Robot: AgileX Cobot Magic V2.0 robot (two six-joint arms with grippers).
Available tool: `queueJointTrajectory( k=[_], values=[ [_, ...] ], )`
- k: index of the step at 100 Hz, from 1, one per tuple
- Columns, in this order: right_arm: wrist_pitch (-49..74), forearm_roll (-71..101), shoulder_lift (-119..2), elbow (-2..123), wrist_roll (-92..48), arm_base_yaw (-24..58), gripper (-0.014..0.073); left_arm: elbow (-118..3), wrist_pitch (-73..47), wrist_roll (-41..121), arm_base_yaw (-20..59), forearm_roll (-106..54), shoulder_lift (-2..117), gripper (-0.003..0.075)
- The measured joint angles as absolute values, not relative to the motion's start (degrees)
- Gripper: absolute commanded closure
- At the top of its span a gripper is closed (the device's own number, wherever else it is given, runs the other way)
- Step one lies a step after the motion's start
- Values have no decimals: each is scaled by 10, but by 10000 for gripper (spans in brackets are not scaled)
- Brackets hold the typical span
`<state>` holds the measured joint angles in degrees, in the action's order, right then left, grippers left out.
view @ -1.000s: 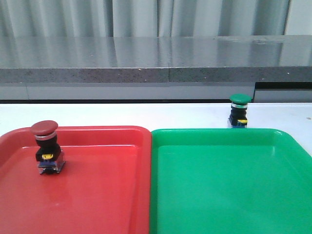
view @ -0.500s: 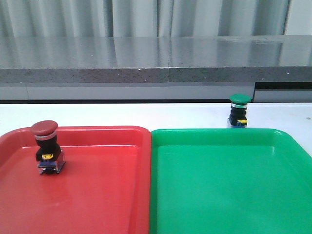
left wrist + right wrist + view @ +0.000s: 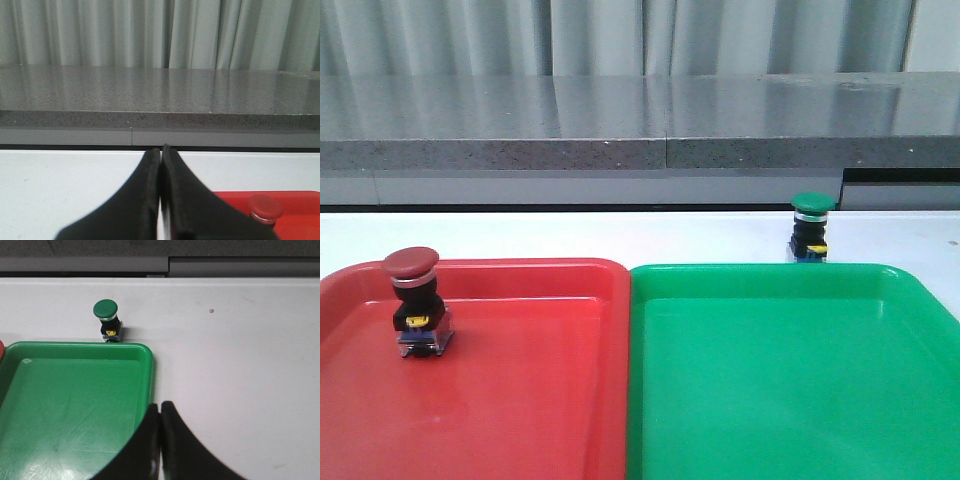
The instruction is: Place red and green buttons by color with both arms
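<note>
The red button (image 3: pixel 412 299) stands upright inside the red tray (image 3: pixel 520 400), near its far left corner; its cap also shows in the left wrist view (image 3: pixel 265 208). The green button (image 3: pixel 811 227) stands upright on the white table just behind the green tray (image 3: pixel 780 380); the right wrist view shows it (image 3: pixel 107 318) beyond the tray's far rim (image 3: pixel 80 345). My left gripper (image 3: pixel 161 150) is shut and empty, to the left of the red tray. My right gripper (image 3: pixel 160 406) is shut and empty above the green tray's right edge. Neither arm shows in the front view.
The two trays sit side by side at the table's front. A grey stone ledge (image 3: pixel 640 150) with a curtain behind it runs along the back of the white table (image 3: pixel 240 340).
</note>
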<state>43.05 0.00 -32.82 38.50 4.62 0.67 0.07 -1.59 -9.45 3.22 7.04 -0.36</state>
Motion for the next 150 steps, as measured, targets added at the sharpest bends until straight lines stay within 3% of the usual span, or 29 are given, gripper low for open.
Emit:
queueJointTrajectory(
  k=[8, 15, 34, 46, 83, 150],
  values=[
    [432, 0, -331, 385, 46, 7, 615, 1, -16, -94, 32, 70, -4, 739],
    [433, 0, -333, 385, 46, 7, 526, 1, -16, -94, 32, 70, -4, 739],
    [441, 0, -333, 385, 46, 7, 83, 1, -15, -94, 32, 70, -4, 740],
    [442, 0, -333, 385, 46, 7, -53, 1, -15, -94, 32, 70, -4, 740],
    [442, 12, -380, 425, 46, 7, -52, 1, -15, -94, 32, 70, -4, 739],
    [395, 90, -784, 685, 8, 73, -52, 1, -15, -94, 32, 70, -4, 739]
  ],
)
